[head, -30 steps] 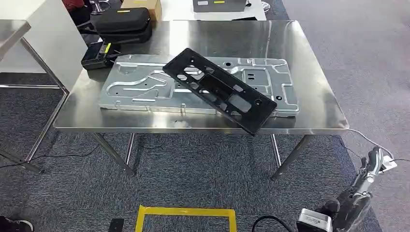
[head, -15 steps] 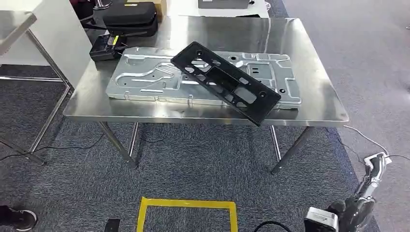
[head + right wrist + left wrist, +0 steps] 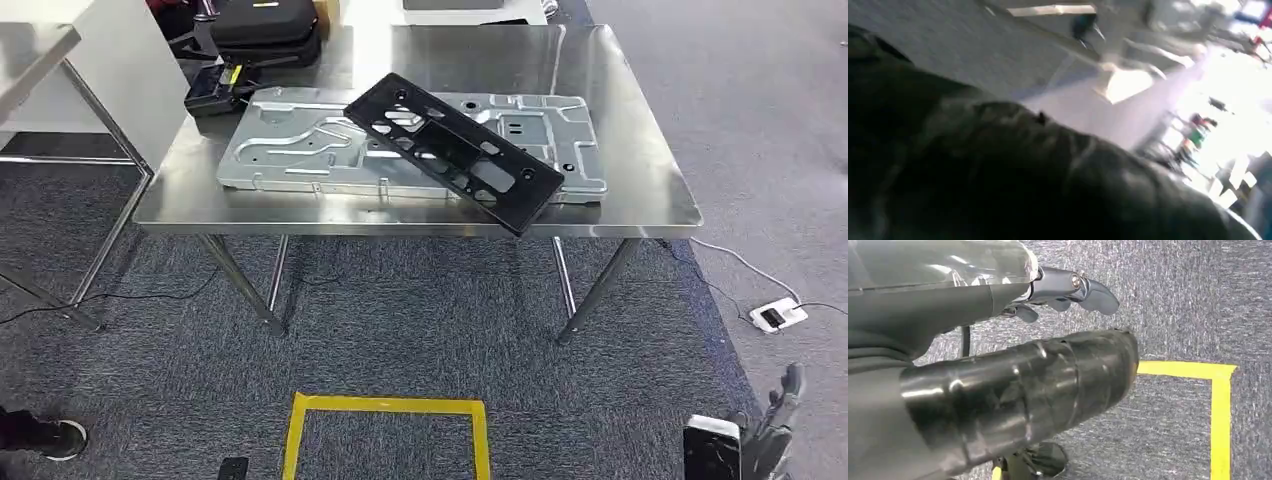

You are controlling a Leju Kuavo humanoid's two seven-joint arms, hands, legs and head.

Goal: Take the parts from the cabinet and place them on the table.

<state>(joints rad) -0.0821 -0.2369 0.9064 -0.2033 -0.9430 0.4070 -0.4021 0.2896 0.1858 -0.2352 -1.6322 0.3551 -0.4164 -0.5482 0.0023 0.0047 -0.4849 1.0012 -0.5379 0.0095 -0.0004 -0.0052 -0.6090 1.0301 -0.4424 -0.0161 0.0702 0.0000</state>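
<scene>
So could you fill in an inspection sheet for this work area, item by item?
Surface: steel table, shiny.
Job's things: black perforated panel lying slantwise on silver stamped plate, one end past the table's front edge.
Clutter: black case and a small black device at the far left corner.
Hands: left hand hanging over the carpet, holding nothing; right hand low, state unclear.
Cables: white power strip with cord on the carpet.
Surroundings: yellow tape square, a shoe.
</scene>
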